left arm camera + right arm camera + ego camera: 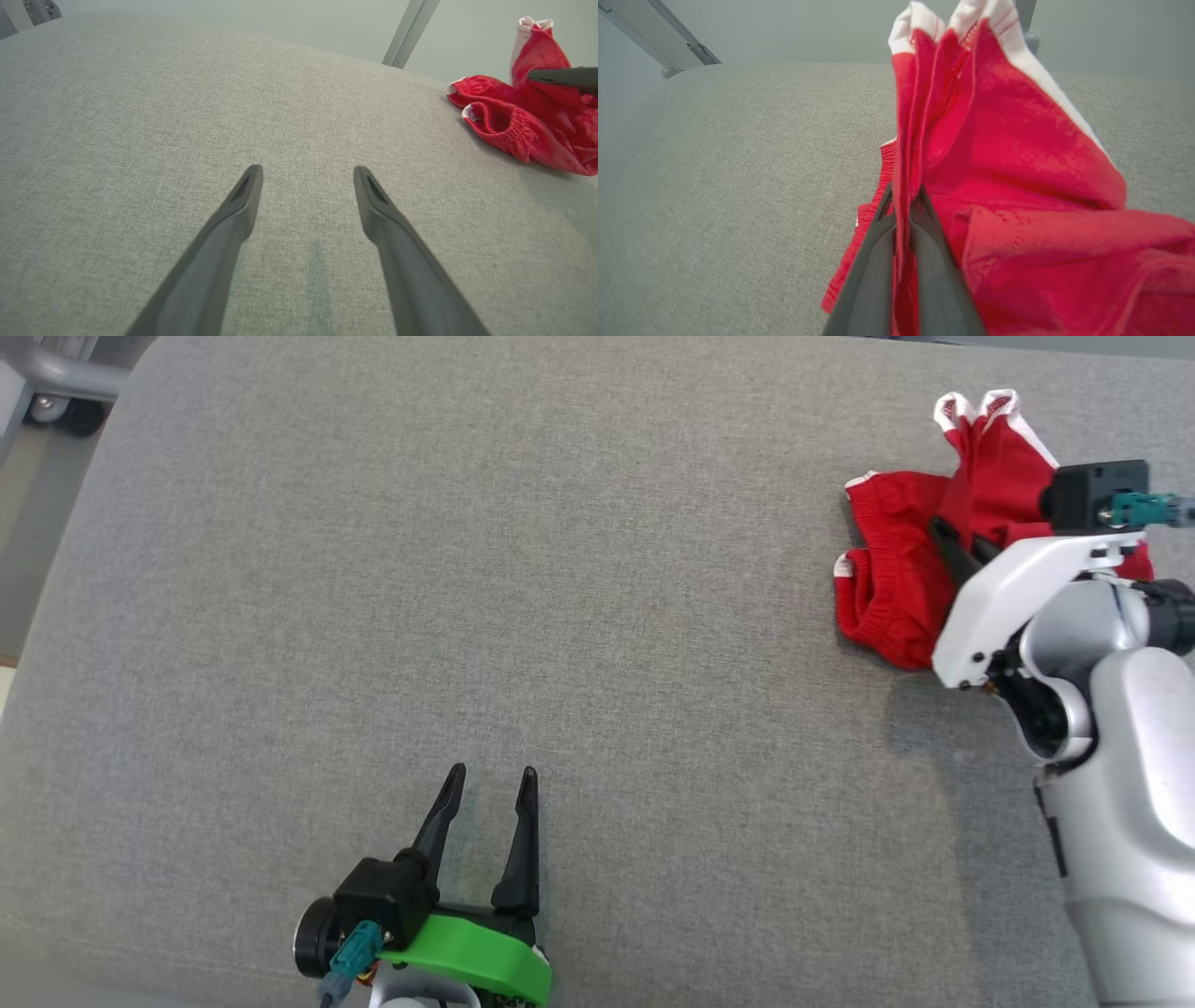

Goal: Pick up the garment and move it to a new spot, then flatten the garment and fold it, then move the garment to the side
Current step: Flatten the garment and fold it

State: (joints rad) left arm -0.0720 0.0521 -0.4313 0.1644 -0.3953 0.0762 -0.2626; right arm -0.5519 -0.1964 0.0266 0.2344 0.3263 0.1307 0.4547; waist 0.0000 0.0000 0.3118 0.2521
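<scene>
- Right jaws clenched on the crumpled red garment (892,588), upper right of the table (467,616).
- Left jaws released, lower centre.
- I judge pickup begun (barely); moving, flattening, folding remain.

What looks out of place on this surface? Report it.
The red garment lies crumpled in a heap at the right of the grey surface, one fold standing up, pinched in the shut right gripper. The open left gripper holds nothing. No tear or spill visible.
</scene>
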